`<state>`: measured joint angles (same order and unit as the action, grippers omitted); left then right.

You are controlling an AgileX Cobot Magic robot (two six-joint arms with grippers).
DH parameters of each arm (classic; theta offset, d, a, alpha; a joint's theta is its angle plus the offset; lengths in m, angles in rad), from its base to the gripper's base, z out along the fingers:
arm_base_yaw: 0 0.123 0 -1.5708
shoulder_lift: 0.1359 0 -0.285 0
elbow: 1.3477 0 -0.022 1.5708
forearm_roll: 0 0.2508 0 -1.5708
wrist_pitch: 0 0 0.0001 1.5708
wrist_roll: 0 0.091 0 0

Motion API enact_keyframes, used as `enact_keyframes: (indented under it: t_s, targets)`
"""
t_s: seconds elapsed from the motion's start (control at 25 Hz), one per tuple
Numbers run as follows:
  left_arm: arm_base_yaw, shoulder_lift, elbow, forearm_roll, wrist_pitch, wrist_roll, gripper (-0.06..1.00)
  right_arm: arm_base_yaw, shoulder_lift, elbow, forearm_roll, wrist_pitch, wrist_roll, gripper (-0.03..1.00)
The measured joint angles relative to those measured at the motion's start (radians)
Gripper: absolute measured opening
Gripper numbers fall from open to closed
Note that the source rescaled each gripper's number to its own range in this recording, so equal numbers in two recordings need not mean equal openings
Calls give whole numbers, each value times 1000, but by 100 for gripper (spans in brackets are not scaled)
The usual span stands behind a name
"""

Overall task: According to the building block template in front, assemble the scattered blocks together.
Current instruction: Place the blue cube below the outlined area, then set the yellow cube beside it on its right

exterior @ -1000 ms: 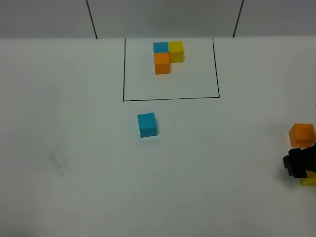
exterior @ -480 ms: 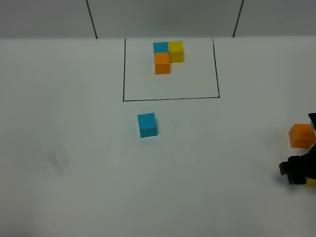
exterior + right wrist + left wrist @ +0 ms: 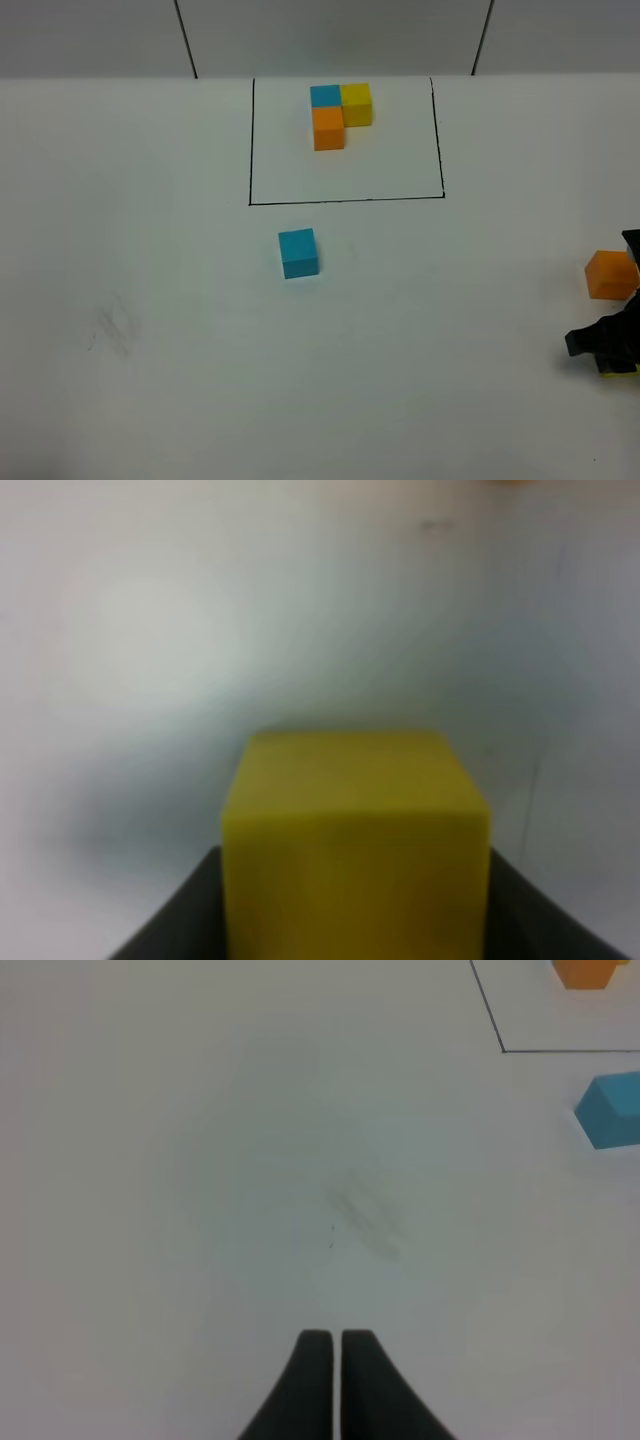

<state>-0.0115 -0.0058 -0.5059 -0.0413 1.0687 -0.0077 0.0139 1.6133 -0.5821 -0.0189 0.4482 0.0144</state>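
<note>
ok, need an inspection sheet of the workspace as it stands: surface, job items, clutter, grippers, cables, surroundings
Surface: white table, one faint grey smudge.
Job's things: template of joined blue, yellow and orange cubes inside the black rectangle; loose blue cube just outside that frame; loose orange cube at the right edge; loose yellow cube between the right fingers.
Clutter: nothing seen.
Grippers: left gripper shut, empty, over the table; right gripper fingers against both sides of the yellow cube.
Cables: nothing seen.
Surroundings: grey wall with dark seams behind the table.
</note>
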Motion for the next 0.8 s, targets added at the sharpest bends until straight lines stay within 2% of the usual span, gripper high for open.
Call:
enact_keyframes:
  t_s: [0.16, 0.36, 0.52, 0.64, 0.8]
  targets:
    - [0, 0, 0, 0, 0, 0, 0, 20, -66, -18, 24, 54, -25, 54]
    - [0, 0, 0, 0, 0, 0, 0, 47, -194, -98, 24, 194, -66, 54]
    - [0, 0, 0, 0, 0, 0, 0, 92, -282, -155, 24, 271, -107, 54]
    - [0, 0, 0, 0, 0, 0, 0, 120, -312, -177, 19, 301, -189, 54]
    - [0, 0, 0, 0, 0, 0, 0, 165, -318, -187, 24, 377, -374, 54]
